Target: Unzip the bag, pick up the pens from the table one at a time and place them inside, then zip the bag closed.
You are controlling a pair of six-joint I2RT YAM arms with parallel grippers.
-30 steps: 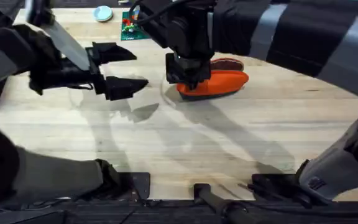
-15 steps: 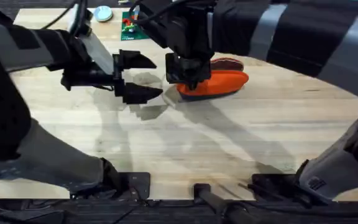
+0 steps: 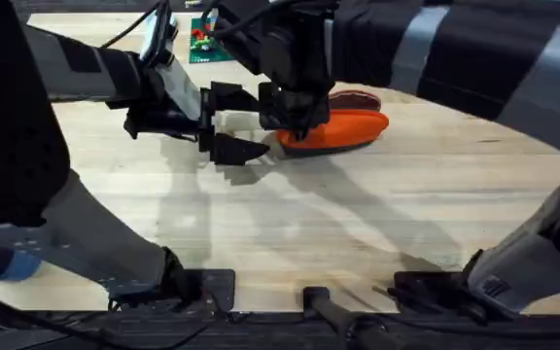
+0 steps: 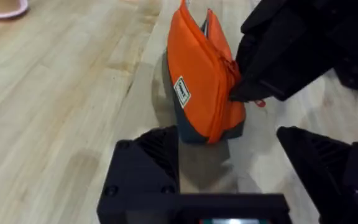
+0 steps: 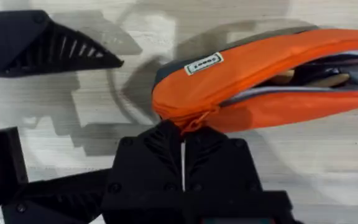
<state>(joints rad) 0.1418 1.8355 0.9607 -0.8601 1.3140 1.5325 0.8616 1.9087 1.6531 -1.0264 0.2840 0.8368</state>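
Note:
The orange bag lies on the table at the middle back, its zipper partly open. Through the gap, tan and dark shapes of the pens show inside. My right gripper is at the bag's left end, shut on the zipper pull. In the right wrist view the bag runs away from that gripper. My left gripper stands open just left of the same end, apart from the fabric. In the left wrist view the bag stands on its grey base beyond my open fingers.
A pink cup stands far off on the table. A green item and a pale blue round thing sit at the back left edge. The right arm crosses above the back right.
My left arm has swung right across the table, and its open gripper now stands next to the bag's left end. The right gripper and the bag have not moved.

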